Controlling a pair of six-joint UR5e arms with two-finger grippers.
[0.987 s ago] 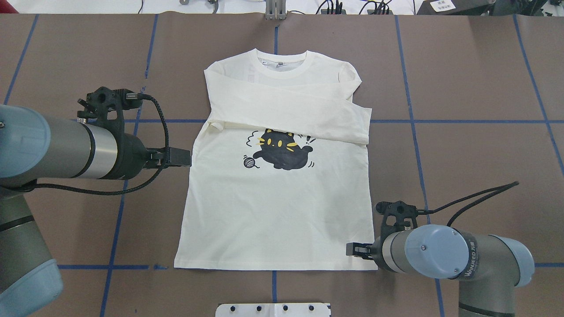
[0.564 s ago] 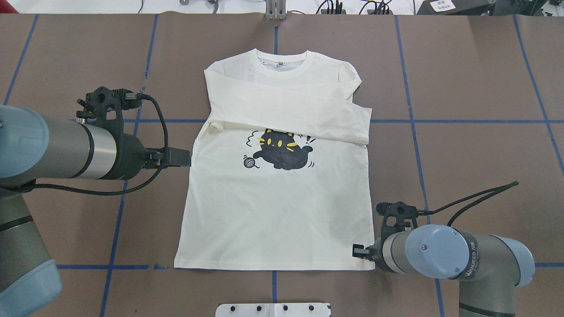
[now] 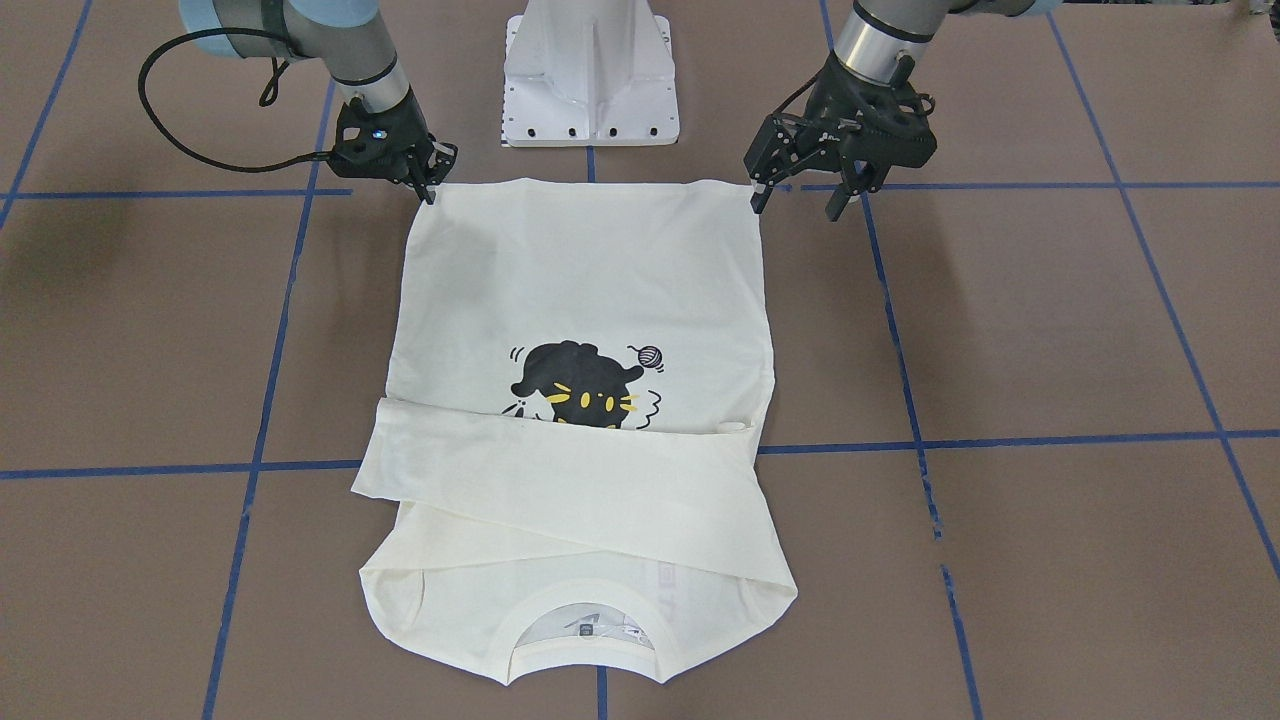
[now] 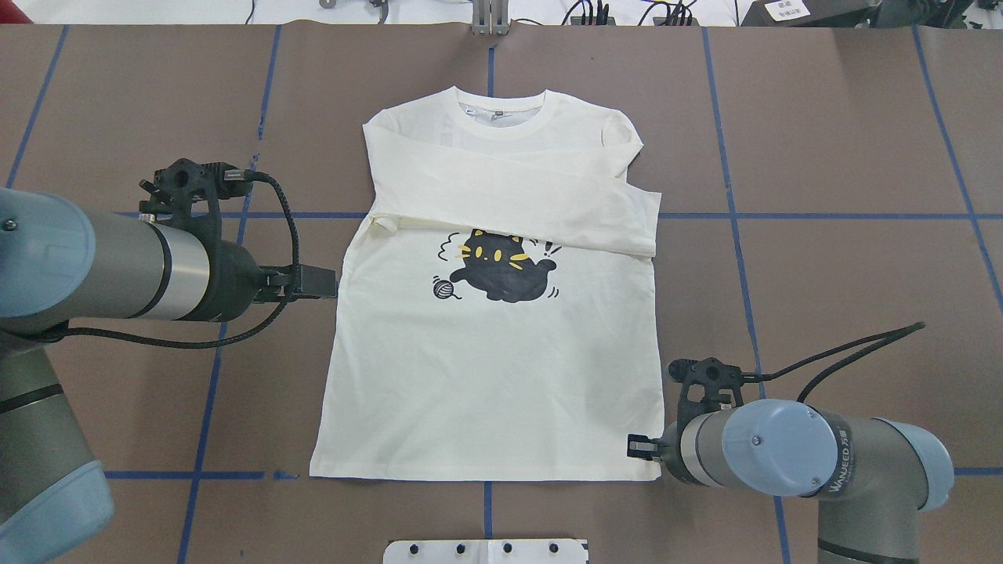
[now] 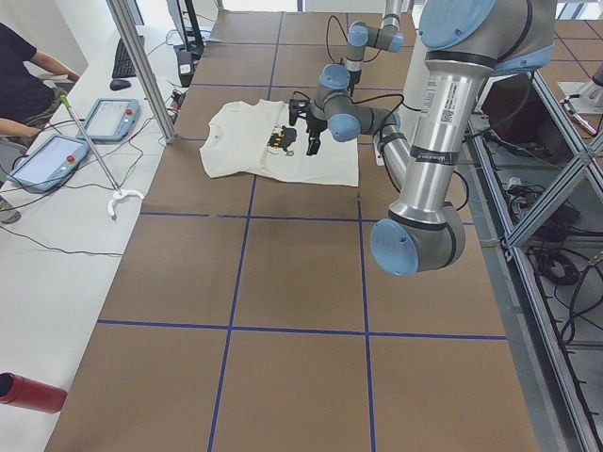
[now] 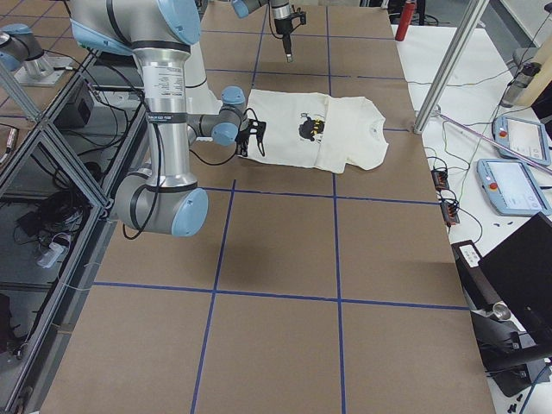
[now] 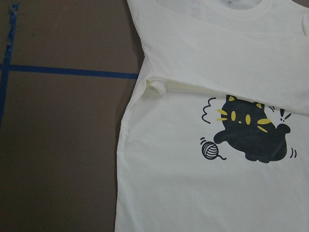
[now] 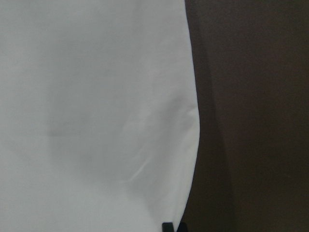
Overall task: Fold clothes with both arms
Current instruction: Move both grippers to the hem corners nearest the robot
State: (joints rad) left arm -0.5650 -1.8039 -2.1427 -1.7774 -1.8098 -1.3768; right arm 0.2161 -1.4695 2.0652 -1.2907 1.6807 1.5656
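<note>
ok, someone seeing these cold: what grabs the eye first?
The cream T-shirt lies flat on the brown table, print up, with its black cat showing just below the sleeves folded across the chest. The right hand is at one hem corner, and the left hand is open beside the opposite edge.

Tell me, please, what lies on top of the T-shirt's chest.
The long sleeves lie folded across the T-shirt, reaching the cat print. The chest fabric beneath them is covered.

Left arm [image 4: 102,262] and right arm [image 4: 783,446]: silver-grey tubes with light-blue joint caps. Black braided cables [image 4: 291,227] loop to black wrists; white lettering [image 4: 840,464] marks the right one.
</note>
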